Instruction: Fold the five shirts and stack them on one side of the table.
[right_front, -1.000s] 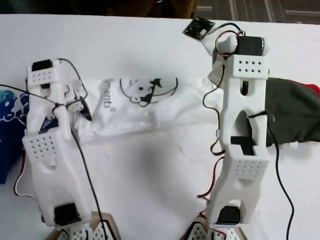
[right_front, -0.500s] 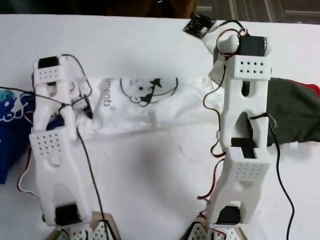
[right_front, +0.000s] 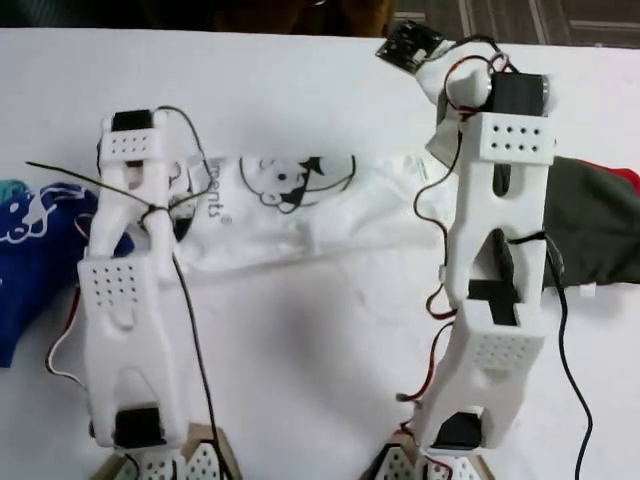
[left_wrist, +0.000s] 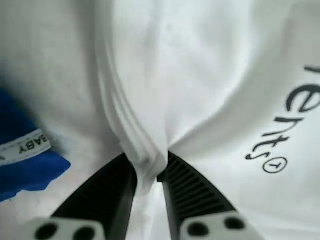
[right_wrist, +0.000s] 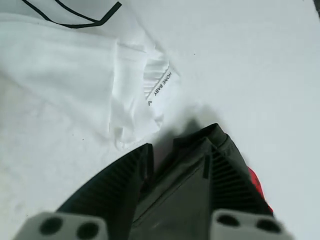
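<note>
A white shirt (right_front: 300, 210) with a black cartoon print lies stretched across the middle of the table. My left gripper (right_front: 178, 215) is at its left end. In the left wrist view the left gripper (left_wrist: 148, 172) is shut on a pinched fold of the white shirt (left_wrist: 200, 75). My right gripper (right_front: 440, 150) hovers at the shirt's right end, by the collar. In the right wrist view the right gripper (right_wrist: 175, 160) stands open, with the white shirt's labelled collar (right_wrist: 155, 82) just beyond it and a dark green shirt (right_wrist: 185, 185) showing between its fingers.
A blue printed shirt (right_front: 30, 260) lies at the table's left edge, close to the left arm. The dark green shirt (right_front: 590, 220) lies at the right over a red one (right_front: 625, 177). Bare white table (right_front: 320, 340) spreads in front between the arms.
The left arm has moved to the right and a little farther back, while the white shirt has stayed in place. The right arm has shifted slightly to the right.
</note>
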